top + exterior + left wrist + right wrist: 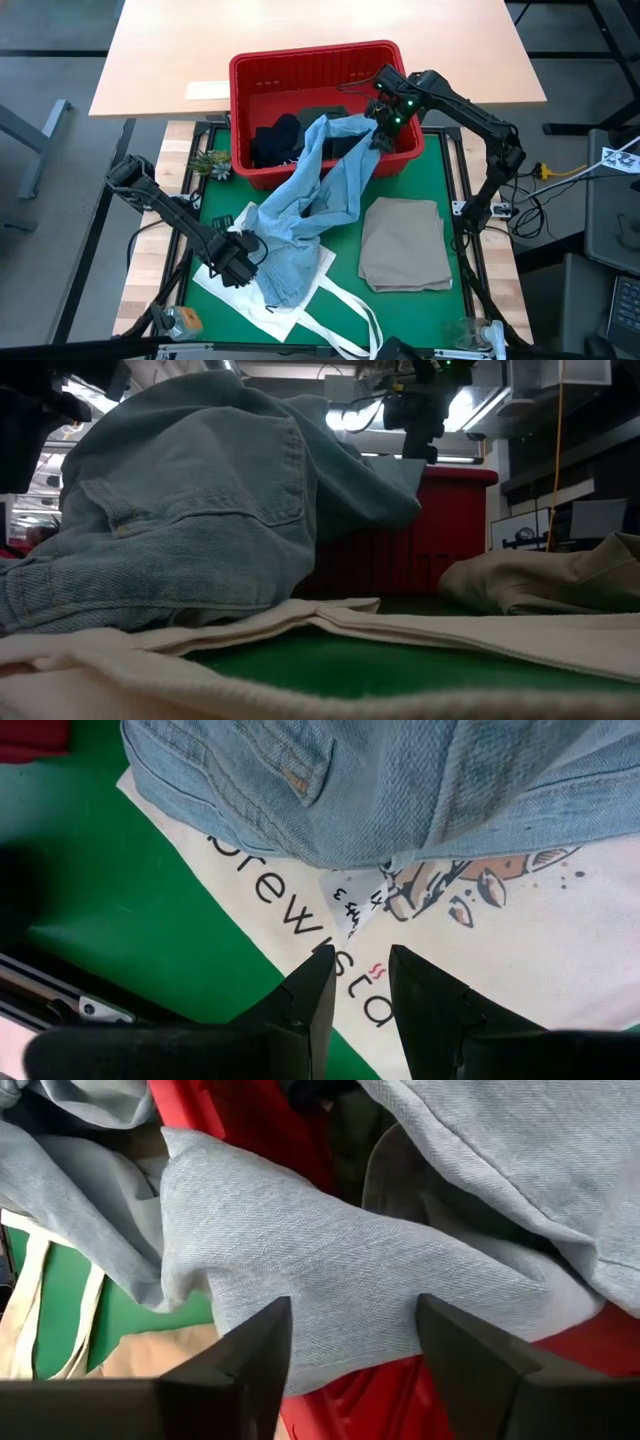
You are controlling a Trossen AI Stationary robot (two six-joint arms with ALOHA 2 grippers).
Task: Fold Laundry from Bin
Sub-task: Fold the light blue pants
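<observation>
Jeans (310, 195) are draped half over the bin's (260, 75) front rim onto the bench. Right tool (381, 132) is spread wide around a denim fold at the rim, gripping nothing; left tool (240, 262), near the front-left corner, is barely parted and empty. Risk: the leg snags on the rim and drags the bin.

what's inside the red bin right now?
In the red bin: one end of the light blue jeans, draped over the front rim onto the table, plus dark garments beside them. The jeans hide whatever lies beneath. The right pincer hovers there, open.
</observation>
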